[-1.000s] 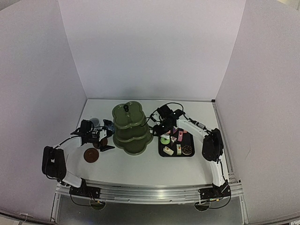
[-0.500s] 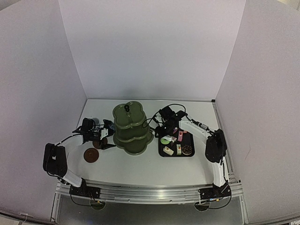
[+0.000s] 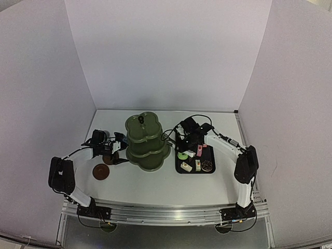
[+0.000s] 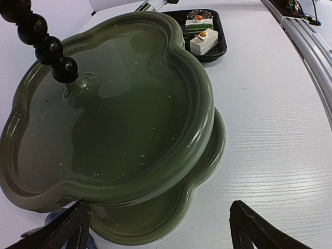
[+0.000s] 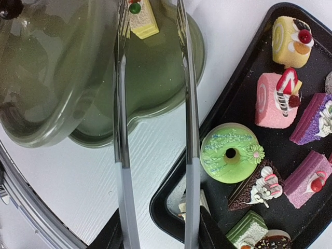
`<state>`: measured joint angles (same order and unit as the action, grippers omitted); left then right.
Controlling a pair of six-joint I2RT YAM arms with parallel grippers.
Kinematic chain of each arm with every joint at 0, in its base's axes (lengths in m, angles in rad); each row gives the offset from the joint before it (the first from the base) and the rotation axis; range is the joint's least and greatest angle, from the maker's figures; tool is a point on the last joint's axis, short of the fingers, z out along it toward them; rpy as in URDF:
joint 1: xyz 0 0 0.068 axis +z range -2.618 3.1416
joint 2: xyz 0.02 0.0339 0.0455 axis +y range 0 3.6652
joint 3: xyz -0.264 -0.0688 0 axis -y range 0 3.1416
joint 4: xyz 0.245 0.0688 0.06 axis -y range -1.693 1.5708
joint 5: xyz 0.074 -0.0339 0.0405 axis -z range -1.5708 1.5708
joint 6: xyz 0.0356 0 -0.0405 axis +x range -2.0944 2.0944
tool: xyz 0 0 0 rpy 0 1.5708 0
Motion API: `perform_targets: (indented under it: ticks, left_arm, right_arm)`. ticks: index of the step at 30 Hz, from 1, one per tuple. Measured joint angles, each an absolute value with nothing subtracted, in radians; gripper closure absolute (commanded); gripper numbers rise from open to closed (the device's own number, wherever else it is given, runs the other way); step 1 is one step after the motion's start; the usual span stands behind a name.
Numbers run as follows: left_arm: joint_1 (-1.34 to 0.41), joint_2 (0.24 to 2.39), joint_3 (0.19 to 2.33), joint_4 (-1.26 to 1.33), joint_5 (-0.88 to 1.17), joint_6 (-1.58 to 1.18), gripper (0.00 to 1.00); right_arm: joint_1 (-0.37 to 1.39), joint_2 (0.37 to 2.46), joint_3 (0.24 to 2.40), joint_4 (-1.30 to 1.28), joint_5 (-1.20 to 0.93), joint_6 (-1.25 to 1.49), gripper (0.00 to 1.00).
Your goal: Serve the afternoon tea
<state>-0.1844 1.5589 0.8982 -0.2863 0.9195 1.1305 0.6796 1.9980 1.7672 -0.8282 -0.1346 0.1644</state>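
Observation:
The dark green three-tier stand (image 3: 147, 141) stands mid-table. My right gripper (image 5: 158, 239) is shut on the metal tongs (image 5: 189, 129), whose open tips reach over a lower tier beside a small yellow pastry (image 5: 141, 15) lying there. Several pastries, such as a green doughnut (image 5: 231, 153) and a pink roll (image 5: 275, 101), lie on the black tray (image 5: 171, 192). My left gripper (image 4: 160, 210) is open and empty, its fingers either side of the stand's bottom-tier edge (image 4: 207, 155). One brown saucer (image 3: 100, 171) lies front left. A pale blue cup (image 3: 104, 134) is behind the left arm.
The black tray (image 3: 209, 169) sits right of the stand, close to its base. White walls close the table at the back and sides. The table's front rail (image 3: 166, 212) runs near the arm bases.
My right arm has drawn a little to the right and back from the stand with the tongs. My left gripper has edged slightly closer to the stand.

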Motion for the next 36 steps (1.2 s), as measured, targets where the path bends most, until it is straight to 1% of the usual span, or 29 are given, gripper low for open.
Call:
perform_targets:
  ticks: [7, 19, 28, 36]
  left_arm:
    - [-0.184, 1.559, 0.898, -0.287, 0.915, 1.13, 0.07]
    - [-0.184, 1.559, 0.898, -0.286, 0.915, 1.13, 0.07]
    - [-0.184, 1.559, 0.898, -0.287, 0.915, 1.13, 0.07]
    - [-0.184, 1.558, 0.898, -0.287, 0.915, 1.129, 0.07]
  right_arm:
    - [0.68, 1.938, 1.686, -0.824, -0.08, 0.208, 0.62]
    - [0.674, 1.762, 1.557, -0.838, 0.059, 0.314, 0.62]
    - [0.655, 1.699, 1.529, -0.938, 0.194, 0.46, 0.61]
    - [0.655, 1.676, 1.487, -1.079, 0.214, 0.6, 0.6]
